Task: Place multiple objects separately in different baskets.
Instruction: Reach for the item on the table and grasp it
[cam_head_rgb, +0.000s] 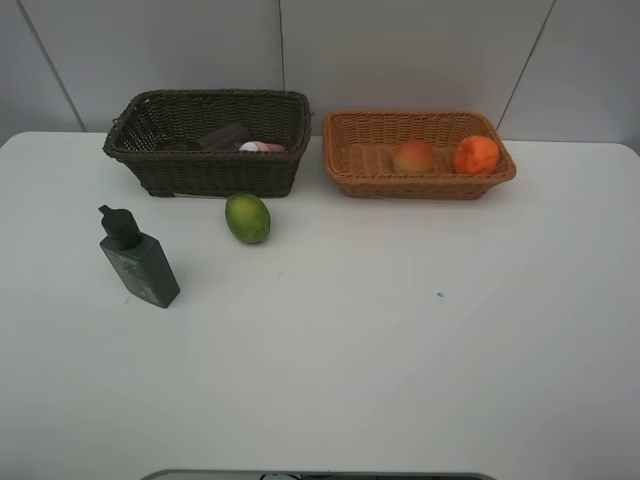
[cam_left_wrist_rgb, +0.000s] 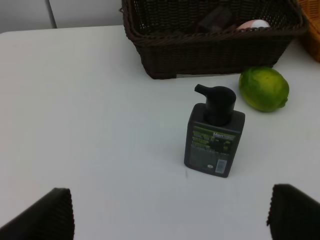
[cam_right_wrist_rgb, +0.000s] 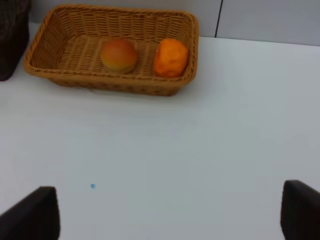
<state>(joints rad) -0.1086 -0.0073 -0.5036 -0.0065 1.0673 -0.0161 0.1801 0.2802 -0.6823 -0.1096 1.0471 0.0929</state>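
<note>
On the table in front of the dark brown basket (cam_head_rgb: 210, 172) stand a dark grey-green bottle (cam_head_rgb: 140, 260) and a green citrus (cam_head_rgb: 247, 217). Inside that basket lie a pink white-capped bottle (cam_head_rgb: 262, 147) and a dark mauve cup (cam_head_rgb: 225, 136). The light tan basket (cam_head_rgb: 420, 186) holds a peach-like fruit (cam_head_rgb: 414, 156) and an orange (cam_head_rgb: 476, 154). Neither arm shows in the high view. My left gripper (cam_left_wrist_rgb: 170, 220) is open, back from the bottle (cam_left_wrist_rgb: 215, 132) and citrus (cam_left_wrist_rgb: 264, 88). My right gripper (cam_right_wrist_rgb: 167, 215) is open, well short of the tan basket (cam_right_wrist_rgb: 100, 83).
The white table (cam_head_rgb: 400, 330) ends at a grey panelled wall just behind the baskets. A small blue speck (cam_head_rgb: 439, 295) marks the tabletop right of centre. The two baskets stand side by side with a narrow gap between them.
</note>
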